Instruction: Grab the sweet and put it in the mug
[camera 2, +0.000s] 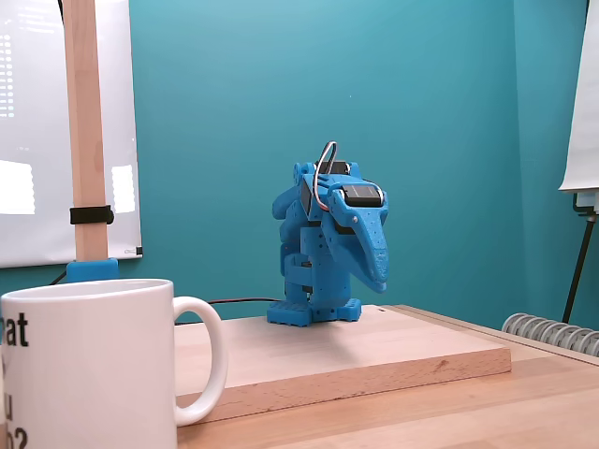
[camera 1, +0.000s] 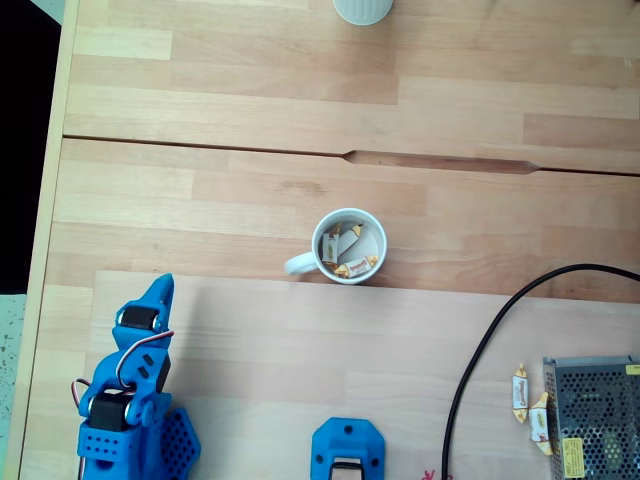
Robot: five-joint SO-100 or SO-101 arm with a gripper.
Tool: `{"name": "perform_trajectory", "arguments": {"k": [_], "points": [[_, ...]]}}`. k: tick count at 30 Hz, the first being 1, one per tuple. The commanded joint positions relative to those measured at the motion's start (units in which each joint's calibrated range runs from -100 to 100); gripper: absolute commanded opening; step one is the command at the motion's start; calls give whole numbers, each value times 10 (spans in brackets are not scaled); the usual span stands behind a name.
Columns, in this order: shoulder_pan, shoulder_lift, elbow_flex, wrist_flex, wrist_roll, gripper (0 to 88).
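Your jaws (camera 2: 379,277) look closed and empty on the folded arm, the mug (camera 1: 349,246) already holds several sweets, and two sweets (camera 1: 520,389) remain on the table (camera 1: 250,110) by the metal box (camera 1: 595,415).

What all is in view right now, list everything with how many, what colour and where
mug: one, white, table centre in the top-down fixed view, handle pointing left; a few wrapped sweets inside.
loose sweets: two, cream and yellow, lower right beside the metal box.
metal box: one, grey mesh, bottom right corner.
cable: one, black, curving across the right side.
ribbed cup: one, pale white, top edge.
clamp base: one, blue, bottom centre.
wooden post: one, upright, left in the side fixed view.
arm: one, blue, folded on the raised board.
end effector: blue, pointing away from the base; shut and empty.
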Motion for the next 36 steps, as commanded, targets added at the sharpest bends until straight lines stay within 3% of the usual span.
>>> {"name": "perform_trajectory", "arguments": {"k": [1, 24, 36], "points": [[-4, -6, 5, -2, 2, 32], [-1, -6, 1, -7, 4, 32], [-4, -6, -86, -7, 4, 32]]}}
